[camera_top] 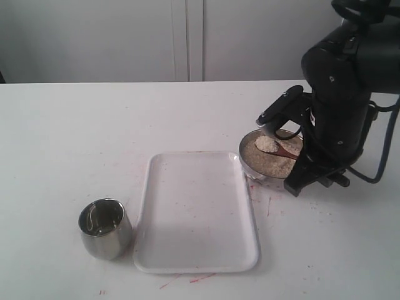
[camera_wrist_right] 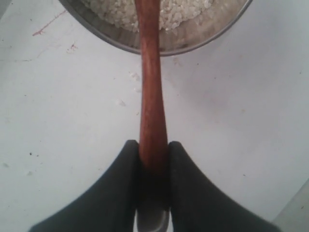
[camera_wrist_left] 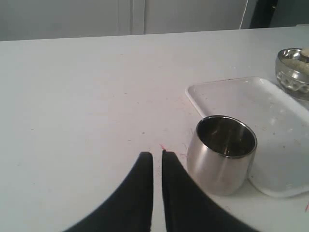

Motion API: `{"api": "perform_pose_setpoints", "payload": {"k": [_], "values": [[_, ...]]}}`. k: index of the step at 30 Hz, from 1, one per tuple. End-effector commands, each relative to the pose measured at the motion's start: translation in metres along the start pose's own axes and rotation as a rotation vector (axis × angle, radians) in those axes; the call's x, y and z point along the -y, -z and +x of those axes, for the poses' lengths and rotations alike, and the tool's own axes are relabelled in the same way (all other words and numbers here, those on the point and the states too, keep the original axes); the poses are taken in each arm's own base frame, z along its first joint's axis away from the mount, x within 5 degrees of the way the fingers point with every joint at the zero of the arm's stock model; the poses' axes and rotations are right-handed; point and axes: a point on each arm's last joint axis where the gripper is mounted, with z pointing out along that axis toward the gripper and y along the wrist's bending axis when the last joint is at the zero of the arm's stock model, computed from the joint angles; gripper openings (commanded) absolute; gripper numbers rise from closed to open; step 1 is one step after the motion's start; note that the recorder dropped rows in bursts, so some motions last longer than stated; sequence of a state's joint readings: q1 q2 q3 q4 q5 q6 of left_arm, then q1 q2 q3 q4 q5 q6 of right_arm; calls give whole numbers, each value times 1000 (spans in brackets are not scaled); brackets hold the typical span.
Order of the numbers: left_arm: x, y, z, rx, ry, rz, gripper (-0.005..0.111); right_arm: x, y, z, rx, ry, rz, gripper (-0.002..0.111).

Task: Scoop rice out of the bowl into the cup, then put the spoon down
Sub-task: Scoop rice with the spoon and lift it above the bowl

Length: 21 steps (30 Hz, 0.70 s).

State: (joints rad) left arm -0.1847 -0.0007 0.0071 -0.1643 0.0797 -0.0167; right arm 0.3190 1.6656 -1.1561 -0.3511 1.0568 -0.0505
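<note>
The steel bowl [camera_top: 251,167] of rice [camera_top: 269,164] stands at the right, beside the tray. Over it, the wooden spoon [camera_top: 286,152] carries a heap of rice [camera_top: 266,144] on its head. My right gripper [camera_wrist_right: 153,145] is shut on the spoon's handle [camera_wrist_right: 150,82], just outside the bowl's rim [camera_wrist_right: 203,41]. The steel cup [camera_top: 105,228] stands at the front left and looks hollow and dark inside [camera_wrist_left: 226,137]. My left gripper [camera_wrist_left: 155,154] hovers well above the table, short of the cup, shut with only a slit between its fingers and nothing in them.
A white rectangular tray [camera_top: 197,209] lies between cup and bowl. My bulky black right arm [camera_top: 340,106] towers over the bowl's right side. A few spilled grains [camera_wrist_right: 130,75] lie on the table by the bowl. Red marks [camera_top: 187,279] streak the tabletop.
</note>
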Motion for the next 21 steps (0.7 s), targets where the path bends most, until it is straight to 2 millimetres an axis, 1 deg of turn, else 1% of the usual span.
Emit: {"api": "perform_pose_setpoints", "payload": {"k": [1,4,6,10,21], "values": [[1,0,-3,9,8,5,14,0,-4,11,24,-26,3,0],[1,0,-3,9,8,5,14,-3,-8,16,32,-21,-1,0],[1,0,-3,9,8,5,14,-3,-6,17,62,-37,0,0],[1,0,-3,9,8,5,14,-1,2,17,120,-56,8,0],[1,0,-3,9,8,5,14,3,22,25,166,-67,25,0]]}}
